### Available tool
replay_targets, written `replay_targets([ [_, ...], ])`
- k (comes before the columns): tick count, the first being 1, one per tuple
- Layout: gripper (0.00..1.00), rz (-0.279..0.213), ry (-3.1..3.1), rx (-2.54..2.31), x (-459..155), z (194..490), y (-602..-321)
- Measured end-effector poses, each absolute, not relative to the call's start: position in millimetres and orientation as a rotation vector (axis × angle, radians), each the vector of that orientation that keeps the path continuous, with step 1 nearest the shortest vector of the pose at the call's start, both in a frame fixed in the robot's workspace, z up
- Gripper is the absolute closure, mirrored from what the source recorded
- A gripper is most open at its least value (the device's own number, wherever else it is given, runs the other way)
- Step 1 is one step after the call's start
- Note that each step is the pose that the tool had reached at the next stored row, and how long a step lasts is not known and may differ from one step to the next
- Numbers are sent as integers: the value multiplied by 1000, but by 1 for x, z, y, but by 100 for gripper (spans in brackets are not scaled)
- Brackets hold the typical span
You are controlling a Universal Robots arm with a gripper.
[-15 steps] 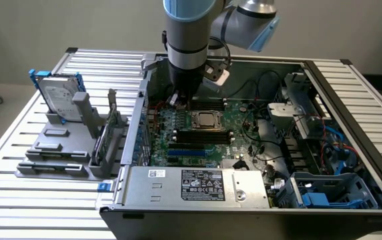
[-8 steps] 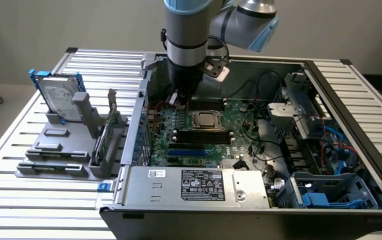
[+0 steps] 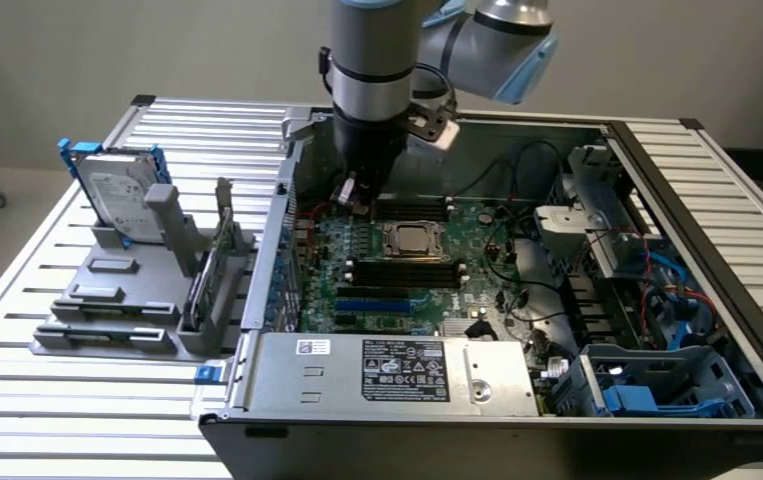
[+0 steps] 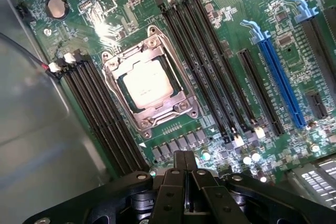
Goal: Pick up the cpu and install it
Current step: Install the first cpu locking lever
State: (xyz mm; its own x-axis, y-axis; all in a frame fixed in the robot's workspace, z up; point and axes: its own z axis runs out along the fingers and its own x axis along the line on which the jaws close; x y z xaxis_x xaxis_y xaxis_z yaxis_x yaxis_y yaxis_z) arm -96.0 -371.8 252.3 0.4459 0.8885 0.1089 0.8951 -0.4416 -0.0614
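The cpu (image 3: 412, 240) is a small square chip with a silver-grey top. It lies flat in the dark metal socket frame (image 3: 412, 226) in the middle of the green motherboard (image 3: 481, 285), inside the open computer case. In the wrist view the cpu (image 4: 147, 85) shines within the socket frame (image 4: 185, 109). My gripper (image 3: 350, 192) hangs inside the case, above the board and towards the exterior view's left of the socket. In the wrist view my gripper (image 4: 184, 157) has its black fingers pressed together with nothing between them, a short way off the socket's edge.
Black memory slots (image 4: 207, 61) flank the socket on both sides, and a blue expansion slot (image 4: 278, 80) lies beyond. A power supply (image 3: 395, 370) sits at the case front. A hard drive (image 3: 121, 190) with blue brackets stands in a grey fixture (image 3: 114, 300) outside the case.
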Motion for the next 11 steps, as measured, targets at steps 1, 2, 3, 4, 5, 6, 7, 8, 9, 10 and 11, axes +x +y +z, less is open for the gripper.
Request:
replay_targets([
  [1,89,-85,-1612,-2574,-96,253,-372],
  [2,89,-79,-1630,-2568,-97,254,-372],
  [3,89,-76,-1645,-2561,-97,255,-372],
  [4,89,-73,-1661,-2553,-96,255,-372],
  [5,89,-71,-1679,-2542,-96,256,-372],
  [6,89,-69,-1698,-2530,-97,256,-371],
  [7,89,-68,-1720,-2516,-97,257,-371],
  [8,89,-66,-1741,-2501,-97,257,-371],
  [9,89,-65,-1762,-2486,-97,258,-371],
  [10,89,-64,-1783,-2471,-97,258,-371],
  [11,89,-63,-1801,-2457,-97,259,-371],
])
